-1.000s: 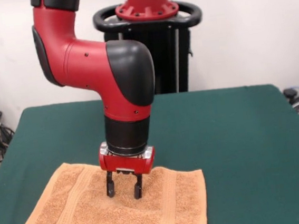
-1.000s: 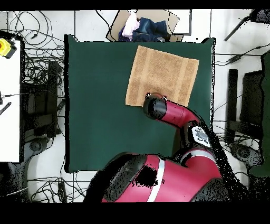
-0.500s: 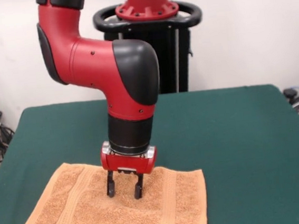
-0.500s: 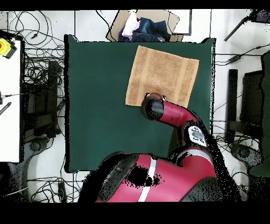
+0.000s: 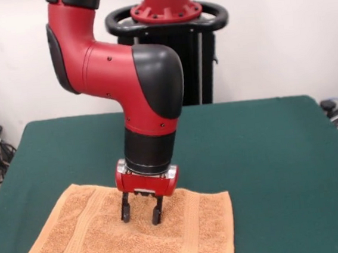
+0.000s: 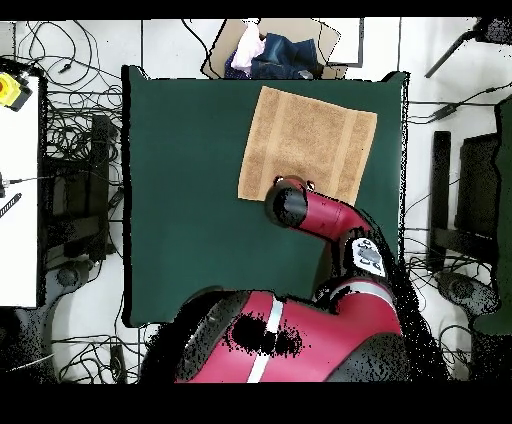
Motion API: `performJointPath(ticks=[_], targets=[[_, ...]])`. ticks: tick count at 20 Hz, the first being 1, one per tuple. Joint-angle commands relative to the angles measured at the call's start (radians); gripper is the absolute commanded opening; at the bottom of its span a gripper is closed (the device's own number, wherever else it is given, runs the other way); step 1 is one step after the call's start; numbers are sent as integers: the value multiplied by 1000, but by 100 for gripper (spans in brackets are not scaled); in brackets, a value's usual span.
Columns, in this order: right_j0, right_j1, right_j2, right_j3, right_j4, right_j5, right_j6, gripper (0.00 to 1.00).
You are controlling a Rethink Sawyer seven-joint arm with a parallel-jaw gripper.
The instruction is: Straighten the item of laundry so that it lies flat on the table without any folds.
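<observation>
— How many cloths?
— One towel (image 5: 132,237), spread flat at a table (image 5: 267,153) corner, two woven bands showing.
— And the claw?
— One gripper (image 5: 142,216), fingers parted, tips down by the towel's edge, grasping nothing.
— Around it?
— Green felt, white wall, cables (image 6: 70,130) on the floor.

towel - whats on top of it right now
Only the end effector, open, its tips down at the towel near the far edge. No folds show. The overhead view hides that spot under the arm, and the towel's near edge is cut off in front.
</observation>
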Motion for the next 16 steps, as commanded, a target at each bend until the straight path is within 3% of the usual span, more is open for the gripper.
performJointPath(ticks=[1,16], targets=[[20,154,62,-61,65,-97,242,100],[80,129,44,-10,150,-74,307,100]])
